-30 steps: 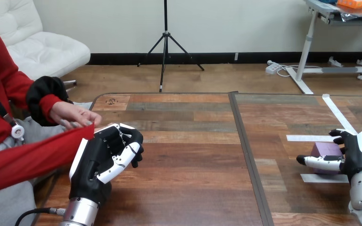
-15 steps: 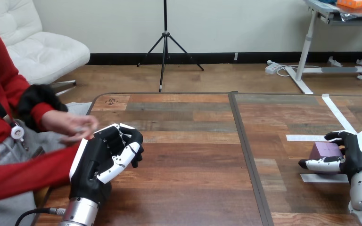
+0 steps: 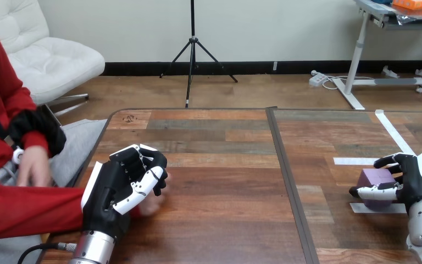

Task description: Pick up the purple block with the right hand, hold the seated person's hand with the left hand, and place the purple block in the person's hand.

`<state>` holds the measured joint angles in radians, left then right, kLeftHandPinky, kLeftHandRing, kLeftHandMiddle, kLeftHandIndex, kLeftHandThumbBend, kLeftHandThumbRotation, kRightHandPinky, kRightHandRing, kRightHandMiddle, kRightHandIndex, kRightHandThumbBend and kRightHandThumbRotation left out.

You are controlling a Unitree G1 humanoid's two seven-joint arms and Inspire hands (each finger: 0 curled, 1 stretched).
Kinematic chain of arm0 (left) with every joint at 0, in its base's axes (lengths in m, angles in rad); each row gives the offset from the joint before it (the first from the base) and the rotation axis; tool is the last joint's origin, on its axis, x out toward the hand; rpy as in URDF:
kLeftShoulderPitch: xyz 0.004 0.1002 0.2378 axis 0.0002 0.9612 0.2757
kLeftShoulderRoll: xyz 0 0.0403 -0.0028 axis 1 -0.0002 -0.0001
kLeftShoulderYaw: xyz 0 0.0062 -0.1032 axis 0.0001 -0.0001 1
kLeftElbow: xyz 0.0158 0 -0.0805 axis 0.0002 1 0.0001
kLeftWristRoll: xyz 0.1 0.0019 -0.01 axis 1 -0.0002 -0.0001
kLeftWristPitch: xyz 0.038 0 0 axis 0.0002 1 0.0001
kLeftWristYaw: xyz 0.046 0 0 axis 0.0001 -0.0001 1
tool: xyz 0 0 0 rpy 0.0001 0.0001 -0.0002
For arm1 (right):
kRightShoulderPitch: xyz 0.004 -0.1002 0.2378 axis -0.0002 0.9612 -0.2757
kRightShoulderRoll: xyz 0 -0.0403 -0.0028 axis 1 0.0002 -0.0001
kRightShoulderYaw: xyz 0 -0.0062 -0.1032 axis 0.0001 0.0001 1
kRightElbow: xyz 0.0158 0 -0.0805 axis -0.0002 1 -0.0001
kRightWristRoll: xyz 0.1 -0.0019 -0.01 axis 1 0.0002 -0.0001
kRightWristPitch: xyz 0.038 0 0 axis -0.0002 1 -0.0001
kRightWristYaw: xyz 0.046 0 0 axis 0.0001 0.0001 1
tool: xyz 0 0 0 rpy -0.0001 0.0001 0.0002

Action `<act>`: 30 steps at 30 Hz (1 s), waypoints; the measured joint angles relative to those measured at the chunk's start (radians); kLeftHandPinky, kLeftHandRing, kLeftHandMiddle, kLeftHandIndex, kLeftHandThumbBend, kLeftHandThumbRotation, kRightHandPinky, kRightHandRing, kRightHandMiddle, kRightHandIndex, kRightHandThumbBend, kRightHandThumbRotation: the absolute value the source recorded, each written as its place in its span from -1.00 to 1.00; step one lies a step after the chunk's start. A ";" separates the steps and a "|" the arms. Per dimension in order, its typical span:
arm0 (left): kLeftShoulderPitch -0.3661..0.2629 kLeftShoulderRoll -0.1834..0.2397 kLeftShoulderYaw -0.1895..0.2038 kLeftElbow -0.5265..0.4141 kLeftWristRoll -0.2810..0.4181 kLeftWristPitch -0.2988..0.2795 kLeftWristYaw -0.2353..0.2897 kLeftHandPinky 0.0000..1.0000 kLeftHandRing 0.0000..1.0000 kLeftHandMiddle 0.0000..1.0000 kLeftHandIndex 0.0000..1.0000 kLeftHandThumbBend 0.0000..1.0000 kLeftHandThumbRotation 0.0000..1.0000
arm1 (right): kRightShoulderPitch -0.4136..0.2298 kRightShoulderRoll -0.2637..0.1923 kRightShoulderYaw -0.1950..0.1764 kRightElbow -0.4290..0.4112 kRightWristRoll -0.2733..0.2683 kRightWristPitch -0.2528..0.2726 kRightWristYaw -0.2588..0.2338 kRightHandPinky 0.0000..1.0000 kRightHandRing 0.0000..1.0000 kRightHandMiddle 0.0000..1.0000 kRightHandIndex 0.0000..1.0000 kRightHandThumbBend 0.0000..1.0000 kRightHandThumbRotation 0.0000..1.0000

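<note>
The purple block point(image 3: 377, 180) sits at the table's right, tilted, between the thumb and fingers of my right hand point(image 3: 417, 184), which is curled round it. My left hand point(image 3: 115, 187) stands at the table's left with its white back to the left. The person's red-sleeved arm point(image 3: 27, 212) reaches across from the left edge. The person's hand point(image 3: 151, 203) shows just beyond and below my left hand, on its palm side and close against it. My left hand does not grip it. The person's other hand point(image 3: 33, 165) hangs off the table by their lap.
White tape strips point(image 3: 357, 161) lie on the right table around the block, with another strip point(image 3: 376, 208) in front of it. A dark seam point(image 3: 286, 176) runs between the two tabletops. Bare wood lies between my hands.
The person's red-sleeved arm has dropped and its hand now sits beside my left hand's palm. Their other hand has drawn back to the lap. My right hand is closing on the block, tilting it.
</note>
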<state>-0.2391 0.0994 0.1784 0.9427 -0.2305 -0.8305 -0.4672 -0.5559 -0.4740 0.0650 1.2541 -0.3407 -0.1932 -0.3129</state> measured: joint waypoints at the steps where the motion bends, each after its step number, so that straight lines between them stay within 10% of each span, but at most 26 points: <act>1: 0.000 0.000 0.000 0.000 0.000 0.000 0.000 -0.57 -0.39 -0.27 -0.22 -0.16 -0.55 | 0.000 0.000 0.000 0.001 0.000 -0.001 -0.001 -0.06 0.05 0.15 0.18 0.67 -1.00; 30: 0.000 0.000 0.002 0.000 -0.004 0.000 -0.016 -0.54 -0.38 -0.28 -0.22 -0.15 -0.57 | -0.002 0.000 0.001 0.007 0.006 -0.007 -0.008 -0.20 -0.11 -0.02 -0.06 0.54 -1.00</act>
<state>-0.2391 0.0995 0.1800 0.9427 -0.2340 -0.8305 -0.4834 -0.5577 -0.4739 0.0655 1.2607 -0.3351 -0.2003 -0.3208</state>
